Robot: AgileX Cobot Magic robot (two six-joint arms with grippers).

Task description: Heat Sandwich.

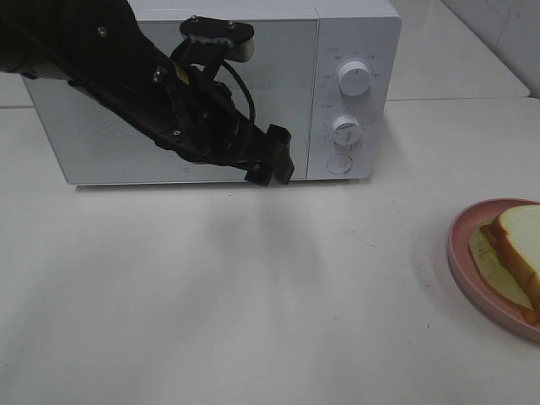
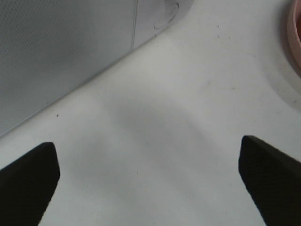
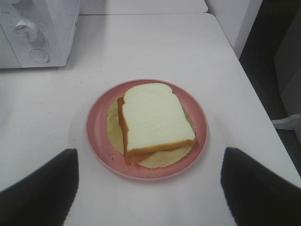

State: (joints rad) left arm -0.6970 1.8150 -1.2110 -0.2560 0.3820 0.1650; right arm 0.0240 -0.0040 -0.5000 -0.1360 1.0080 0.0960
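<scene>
The sandwich [image 3: 155, 117], white bread with a tan crust and orange and pale filling, lies on a round pink plate [image 3: 99, 136] at the table's right edge [image 1: 516, 253]. My right gripper [image 3: 148, 155] hovers above and in front of it, open, its dark fingers [image 3: 42, 188] wide on either side with nothing between them. The white microwave [image 1: 354, 34] stands at the back with its door shut. My left gripper [image 1: 272, 156] is low in front of the door's right edge, open and empty [image 2: 146, 141].
The microwave's panel has two knobs [image 1: 355, 76] [image 1: 345, 128] and a round button [image 1: 339, 163]. The white table [image 1: 211, 295] stretches in front of it. The pink plate's rim [image 2: 296, 37] shows at the edge of the left wrist view.
</scene>
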